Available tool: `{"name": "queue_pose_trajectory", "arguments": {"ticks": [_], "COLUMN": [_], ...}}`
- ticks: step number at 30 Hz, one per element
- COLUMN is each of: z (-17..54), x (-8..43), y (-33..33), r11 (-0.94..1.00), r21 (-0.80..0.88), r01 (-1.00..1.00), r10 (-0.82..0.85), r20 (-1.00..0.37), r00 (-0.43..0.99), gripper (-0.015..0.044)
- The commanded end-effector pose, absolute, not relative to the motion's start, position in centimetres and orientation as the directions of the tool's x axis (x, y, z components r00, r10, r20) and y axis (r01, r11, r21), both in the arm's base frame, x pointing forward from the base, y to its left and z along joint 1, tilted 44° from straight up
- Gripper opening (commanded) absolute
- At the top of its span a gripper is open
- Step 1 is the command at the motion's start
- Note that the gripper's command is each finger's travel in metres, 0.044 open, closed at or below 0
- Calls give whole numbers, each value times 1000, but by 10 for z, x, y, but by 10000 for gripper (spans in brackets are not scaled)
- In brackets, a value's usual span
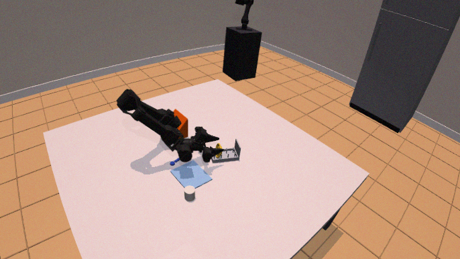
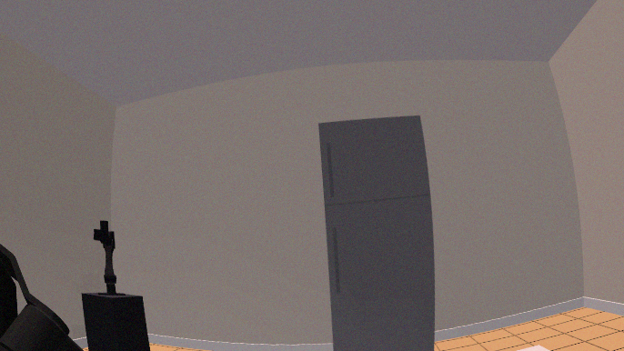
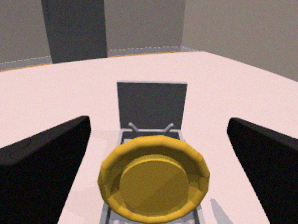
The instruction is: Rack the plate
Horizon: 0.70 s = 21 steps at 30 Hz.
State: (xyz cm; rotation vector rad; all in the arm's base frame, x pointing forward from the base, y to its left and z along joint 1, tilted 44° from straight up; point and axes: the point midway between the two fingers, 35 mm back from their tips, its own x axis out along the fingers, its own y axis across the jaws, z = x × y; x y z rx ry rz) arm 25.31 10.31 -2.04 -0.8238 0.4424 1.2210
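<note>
Even, dim lighting, soft shadows under the arm, slight graininess, curved wide-angle distortion at edges

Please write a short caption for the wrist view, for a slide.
Open gripper flanks the yellow plate standing upright in the grey dish rack on the table.

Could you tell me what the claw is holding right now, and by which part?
Nothing: the claw is open, its fingers apart from the plate standing in the dish rack.

Just a grey fridge (image 2: pixel 379 236) against the wall, black pedestal (image 2: pixel 115 322) lower left, bit of arm (image 2: pixel 27 318) in the corner.
</note>
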Motion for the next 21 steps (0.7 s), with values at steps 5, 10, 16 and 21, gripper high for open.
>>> {"name": "queue_pose_trajectory", "arguments": {"ticks": [5,10,16,21], "z": [40,41,36,35], "x": [243,242,239,235], "y": [160,162,165,166], "r11": [121,131,217,304], "r21": [-326,-310,-185,-102], "r01": [-937,-942,-958,-947], "r10": [660,651,563,472], "r20": [-679,-689,-778,-847], "r00": [322,318,278,243], "gripper": [400,400,400,400]}}
